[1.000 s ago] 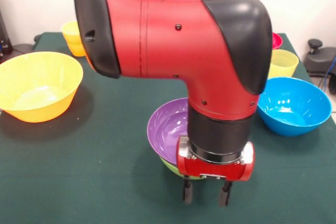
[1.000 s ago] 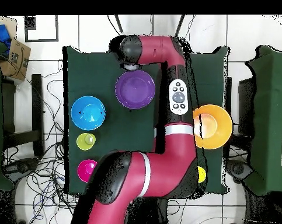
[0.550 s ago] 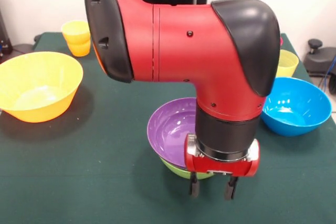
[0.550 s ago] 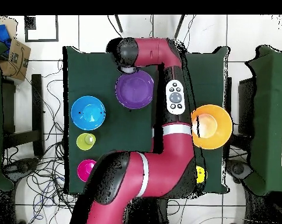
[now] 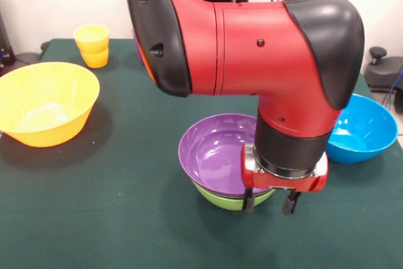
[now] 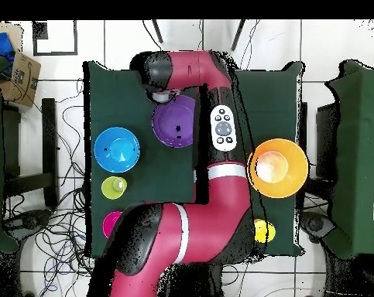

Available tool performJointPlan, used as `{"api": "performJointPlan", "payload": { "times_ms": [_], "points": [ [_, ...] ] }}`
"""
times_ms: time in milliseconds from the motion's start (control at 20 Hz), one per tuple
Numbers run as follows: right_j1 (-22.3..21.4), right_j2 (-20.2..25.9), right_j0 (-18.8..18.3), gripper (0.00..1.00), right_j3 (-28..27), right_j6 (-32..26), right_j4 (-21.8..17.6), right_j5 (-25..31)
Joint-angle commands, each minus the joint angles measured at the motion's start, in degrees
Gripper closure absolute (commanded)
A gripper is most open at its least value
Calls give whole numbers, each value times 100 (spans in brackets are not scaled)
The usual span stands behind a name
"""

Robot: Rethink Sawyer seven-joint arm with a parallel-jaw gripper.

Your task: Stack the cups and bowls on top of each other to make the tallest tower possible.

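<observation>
A purple bowl (image 5: pixel 217 150) sits nested in a green bowl (image 5: pixel 225 198) at the table's middle, forming a low tower; from above only the purple bowl (image 6: pixel 173 124) shows. My gripper (image 5: pixel 270 205) hangs just in front of this pile's near right rim, open, with nothing between its fingers (image 5: pixel 249 202). In the overhead view the gripper (image 6: pixel 162 96) sits at the purple bowl's upper left edge. A wide orange bowl (image 5: pixel 44 102) stands far left and a blue bowl (image 5: pixel 360 131) right. An orange-yellow cup (image 5: pixel 92 44) stands at the back left.
From above, the blue bowl (image 6: pixel 117 149), a pale yellow cup (image 6: pixel 114 187) and a red-pink cup (image 6: pixel 111 224), half hidden by the arm, line the left side. The orange bowl (image 6: pixel 279 166) and the orange-yellow cup (image 6: pixel 262 230) sit on the right. The big arm (image 5: pixel 252 48) hides the table's back.
The gripper has shifted right in the front view and drawn back towards the purple and green bowls' rim. The bowls and cups have stayed put.
</observation>
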Motion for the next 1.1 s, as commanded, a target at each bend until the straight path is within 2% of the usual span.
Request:
{"api": "performJointPlan", "payload": {
  "times_ms": [50, 500, 600, 1100],
  "points": [
    [-213, 22, -53, 0, 744, -2119, -315, 339],
    [-186, 45, -47, 0, 603, -2248, -415, 495],
    [-282, 11, -117, 0, 862, -2215, -386, 324],
    [-343, -54, -94, 0, 916, -2191, -383, 362]
  ]
}}
